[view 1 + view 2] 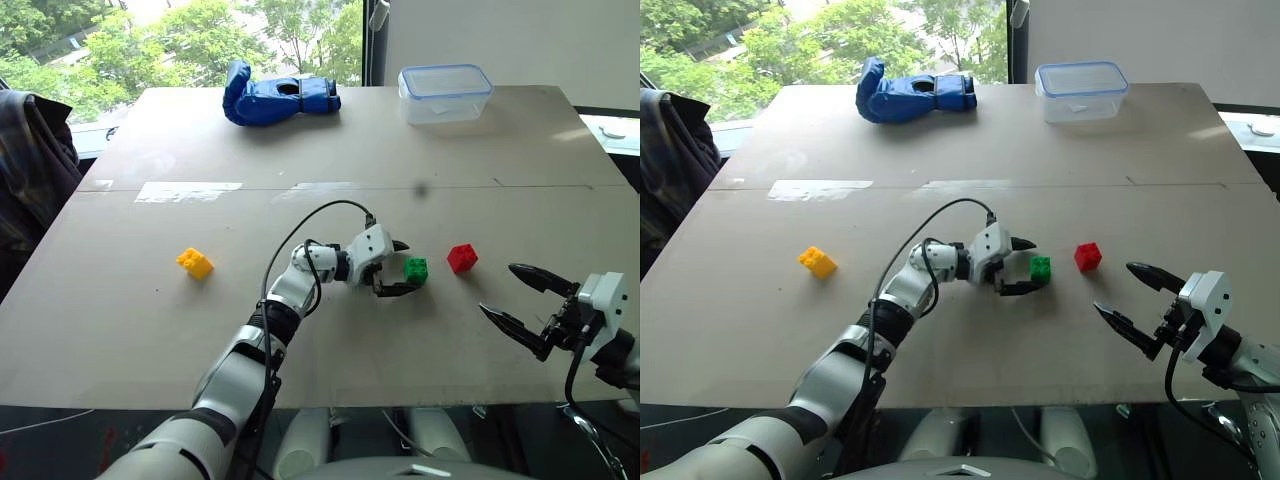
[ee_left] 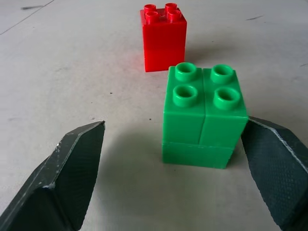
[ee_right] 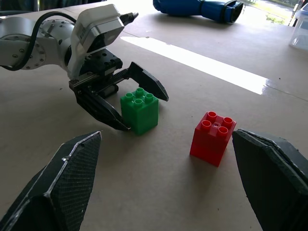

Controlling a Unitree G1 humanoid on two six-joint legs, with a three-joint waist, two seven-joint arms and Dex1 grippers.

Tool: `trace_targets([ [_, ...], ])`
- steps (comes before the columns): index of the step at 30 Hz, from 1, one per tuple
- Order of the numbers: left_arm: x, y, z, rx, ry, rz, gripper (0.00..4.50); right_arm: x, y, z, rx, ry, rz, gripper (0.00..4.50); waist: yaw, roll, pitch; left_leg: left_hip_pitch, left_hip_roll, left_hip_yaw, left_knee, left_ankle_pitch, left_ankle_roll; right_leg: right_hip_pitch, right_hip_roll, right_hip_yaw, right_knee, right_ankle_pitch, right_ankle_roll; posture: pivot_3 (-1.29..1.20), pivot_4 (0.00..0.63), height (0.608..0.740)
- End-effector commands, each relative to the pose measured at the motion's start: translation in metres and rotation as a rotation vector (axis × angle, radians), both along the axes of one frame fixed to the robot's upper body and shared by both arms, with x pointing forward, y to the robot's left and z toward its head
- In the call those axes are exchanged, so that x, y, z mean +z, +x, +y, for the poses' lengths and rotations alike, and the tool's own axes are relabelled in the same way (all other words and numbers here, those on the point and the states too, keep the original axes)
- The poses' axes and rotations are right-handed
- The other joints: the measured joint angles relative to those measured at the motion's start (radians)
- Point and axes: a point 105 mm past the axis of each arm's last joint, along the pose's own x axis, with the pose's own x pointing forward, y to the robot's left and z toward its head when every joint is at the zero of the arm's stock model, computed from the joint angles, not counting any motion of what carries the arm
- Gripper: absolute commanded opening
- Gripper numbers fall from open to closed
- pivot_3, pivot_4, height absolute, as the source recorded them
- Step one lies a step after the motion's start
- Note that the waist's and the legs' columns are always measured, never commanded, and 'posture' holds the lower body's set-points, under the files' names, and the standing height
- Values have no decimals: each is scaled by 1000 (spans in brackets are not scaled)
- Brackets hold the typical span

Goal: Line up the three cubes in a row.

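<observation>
a blue glove [image 1: 279, 98] and a clear plastic box [image 1: 444, 92] lie at the far edge of the tabletop [image 1: 300, 330], well apart from the work area. a dark garment [image 1: 30, 170] hangs beside the tabletop on the left. nothing but the left arm stands between the 3 cubes.

the left gripper [image 1: 399, 267] has its fingers [image 2: 67, 168] spread wide, released, with the green cube [image 1: 416, 269] standing upright between them. in the left wrist view the cube sits close against one finger and apart from the other. the red cube [image 1: 462, 257] stands just to the right of the green cube, near but not touching. the yellow-orange cube [image 1: 195, 263] lies well apart on the left.

the right gripper [image 1: 527, 304] hovers to the right of the red cube, fingers spread wide, holding nothing.

the tabletop is pale and matte, with a seam and a strip of tape [image 1: 188, 190] across it. windows beyond show green trees.
</observation>
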Motion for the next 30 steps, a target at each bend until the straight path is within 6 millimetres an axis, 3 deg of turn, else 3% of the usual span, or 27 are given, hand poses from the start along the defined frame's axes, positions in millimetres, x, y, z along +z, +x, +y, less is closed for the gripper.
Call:
trace_targets([
  [1,-5,6,9,58,-1,5,4480,10,-1,2,12,-12,-47,4500,0,0,0,0,0,0,0,0,0,0,0,0,0,0,0,0,150,740],
  [12,-8,4,9,41,8,0,4480,10,-2,6,29,-7,-46,4500,1,0,0,0,0,0,0,0,0,1,0,0,0,0,0,0,150,740],
  [16,4,-1,10,0,-36,-22,4480,10,-2,5,32,-6,-45,4500,-1,0,0,0,0,0,0,0,0,1,0,0,0,0,0,0,150,740],
  [22,39,-16,29,-64,-87,-111,4480,16,-3,5,53,-25,-59,4500,0,0,0,-1,1,-1,0,0,0,0,0,0,0,0,0,0,150,740],
  [26,73,-28,49,-21,-186,-172,4480,27,-2,14,97,-15,-85,4500,1,0,0,-1,3,-1,0,0,0,0,-1,0,-1,0,0,0,150,740],
  [30,104,-37,81,190,-314,-221,4480,38,2,32,168,13,-110,4500,-3,0,0,-1,4,-2,0,0,-1,0,-1,0,-1,0,0,0,150,740],
])
